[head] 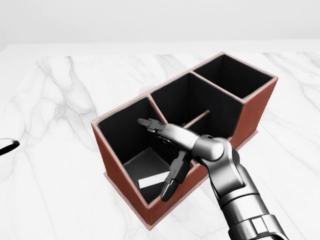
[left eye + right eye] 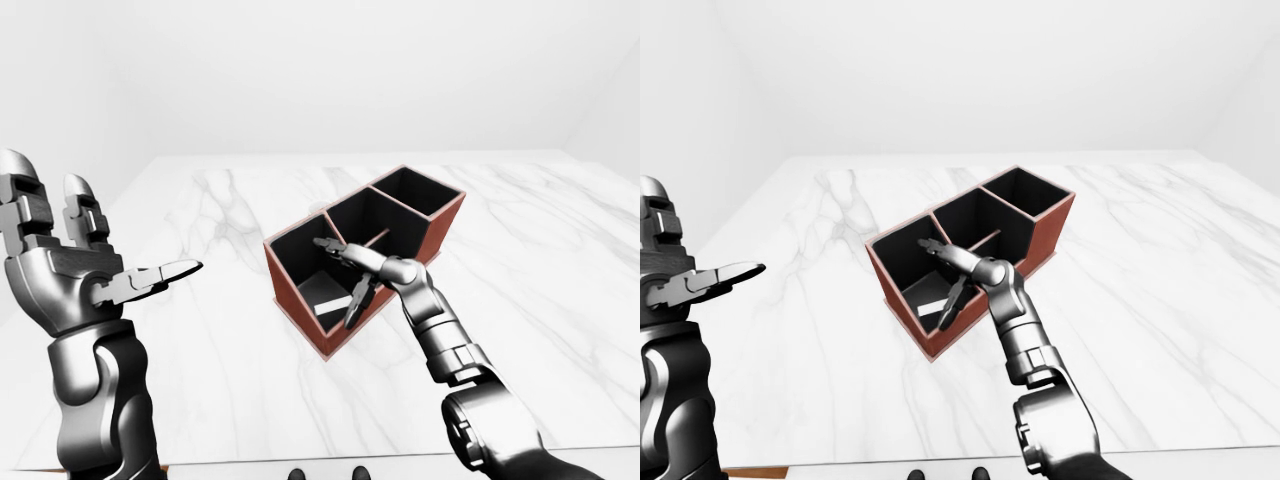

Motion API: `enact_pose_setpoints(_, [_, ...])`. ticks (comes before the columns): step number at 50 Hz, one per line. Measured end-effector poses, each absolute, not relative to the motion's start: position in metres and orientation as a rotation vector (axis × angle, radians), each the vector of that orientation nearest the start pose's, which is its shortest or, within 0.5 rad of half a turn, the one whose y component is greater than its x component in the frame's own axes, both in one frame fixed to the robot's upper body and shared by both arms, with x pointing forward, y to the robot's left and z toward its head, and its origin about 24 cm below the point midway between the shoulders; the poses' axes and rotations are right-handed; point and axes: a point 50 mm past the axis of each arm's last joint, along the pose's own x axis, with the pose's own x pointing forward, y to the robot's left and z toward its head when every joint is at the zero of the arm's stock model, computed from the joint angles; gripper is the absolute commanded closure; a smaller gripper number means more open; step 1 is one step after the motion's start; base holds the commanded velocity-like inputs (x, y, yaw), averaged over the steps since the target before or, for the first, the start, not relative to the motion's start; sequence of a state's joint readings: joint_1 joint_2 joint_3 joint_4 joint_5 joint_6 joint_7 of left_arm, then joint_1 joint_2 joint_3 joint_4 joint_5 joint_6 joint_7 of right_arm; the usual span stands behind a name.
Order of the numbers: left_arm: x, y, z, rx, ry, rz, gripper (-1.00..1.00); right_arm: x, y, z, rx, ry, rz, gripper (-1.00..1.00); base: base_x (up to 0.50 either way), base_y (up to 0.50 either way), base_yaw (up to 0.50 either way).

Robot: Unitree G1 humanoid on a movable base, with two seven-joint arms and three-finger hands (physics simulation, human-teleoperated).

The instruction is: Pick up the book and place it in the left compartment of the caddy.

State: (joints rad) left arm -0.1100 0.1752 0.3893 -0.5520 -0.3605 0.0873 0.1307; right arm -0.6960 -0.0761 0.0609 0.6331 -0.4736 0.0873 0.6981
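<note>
Grey book [image 1: 150,170] lies flat on the floor of the caddy [image 1: 120,187]'s left compartment. Right robot hand [image 1: 165,155] is spread open above it, gripping nothing. Looks thin, stiff, light; regrasp by an edge. Left robot hand [image 2: 95,285] open, idle.

1. The caddy [image 1: 125,187] sits on the table [image 1: 55,150], running diagonally from the head view's lower left to upper right.
2. The book [image 1: 150,172] lies flat in its leftmost compartment.
3. The right hand [image 1: 167,150] hangs over that compartment, fingers spread.
4. The left hand [image 2: 75,270] is up at far left.
</note>
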Motion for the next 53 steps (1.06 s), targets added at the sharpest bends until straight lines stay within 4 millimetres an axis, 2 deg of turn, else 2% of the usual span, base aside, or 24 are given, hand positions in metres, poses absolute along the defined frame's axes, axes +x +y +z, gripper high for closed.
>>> enact_pose_setpoints(12, [0.219, 0.242, 0.198, -0.143, -0.642, 0.310, -1.00, 0.354, -0.082, 0.089, -0.636, 0.155, 0.810, -1.00, 0.00, 0.00, 0.00])
enact_pose_setpoints(27, [0.219, 0.243, 0.200, -0.145, -0.650, 0.310, -1.00, 0.341, -0.080, 0.145, -0.727, -0.116, 0.747, -1.00, 0.00, 0.00, 0.00])
enact_pose_setpoints(36, [0.219, 0.242, 0.199, -0.144, -0.646, 0.308, -1.00, 0.330, -0.083, 0.169, -0.769, -0.239, 0.708, -1.00, 0.00, 0.00, 0.00])
enact_pose_setpoints(53, [0.219, 0.242, 0.200, -0.144, -0.652, 0.306, -1.00, 0.306, -0.098, 0.191, -0.749, -0.378, 0.649, -1.00, 0.00, 0.00, 0.00])
